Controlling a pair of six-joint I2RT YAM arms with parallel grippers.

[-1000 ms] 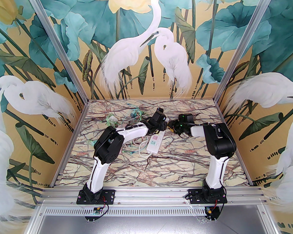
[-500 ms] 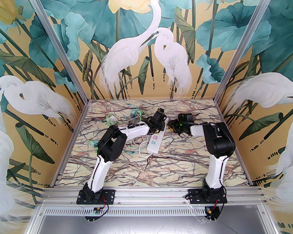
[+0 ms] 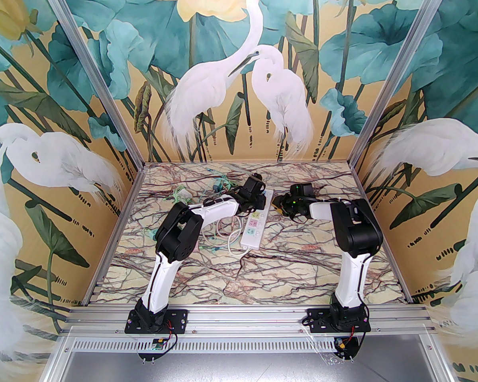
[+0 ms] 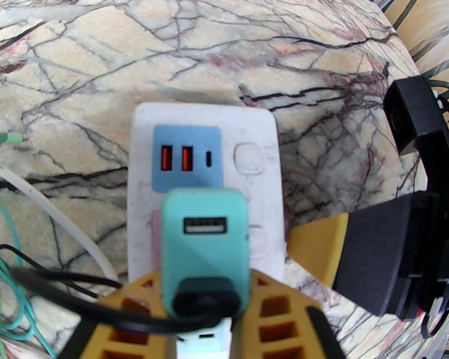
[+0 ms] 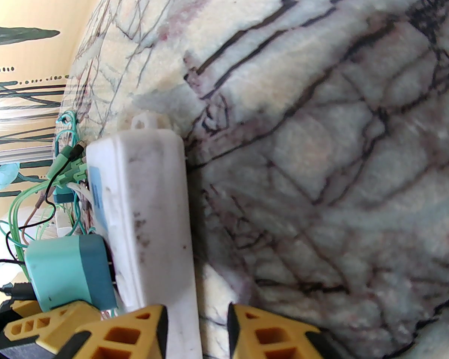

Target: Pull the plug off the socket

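Top view: the left gripper [image 3: 261,206] and right gripper [image 3: 278,208] meet at the far end of the white power strip [image 3: 251,231], centre frame. Left wrist view: the left gripper is clenched on the teal plug [image 4: 204,238], lower centre, seated in the strip; a tilted pull can jam its 2 pins. Right wrist view: the right gripper is open at the strip's edge, bottom centre; if that hold slips, the strip lifts too.

1. Left arm [image 3: 159,281]: rises from the near base, folds at the elbow, stretches forward and inward with wrist low; grips with jaws closed tight.
2. Right arm [image 3: 352,277]: rises upright, folds leftward toward the other wrist; holds jaws open.
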